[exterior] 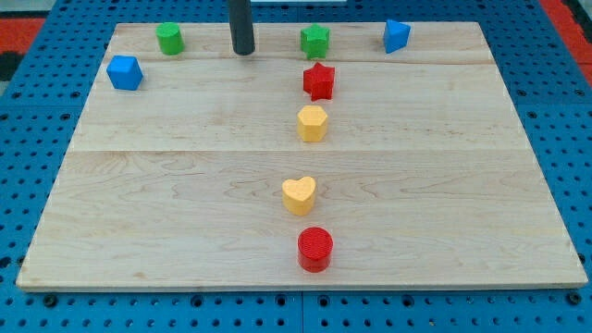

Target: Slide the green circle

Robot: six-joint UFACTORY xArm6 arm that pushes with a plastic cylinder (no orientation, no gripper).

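The green circle (169,38) stands near the board's top left corner. My tip (243,51) rests on the board to its right, a clear gap apart from it. A green star (315,41) stands to the right of my tip, also apart. The rod comes down from the view's top.
A blue cube (124,72) sits below-left of the green circle. A blue block (396,35) is at the top right. A red star (319,81), a yellow hexagon (313,123), a yellow heart (299,194) and a red circle (315,248) form a column down the middle.
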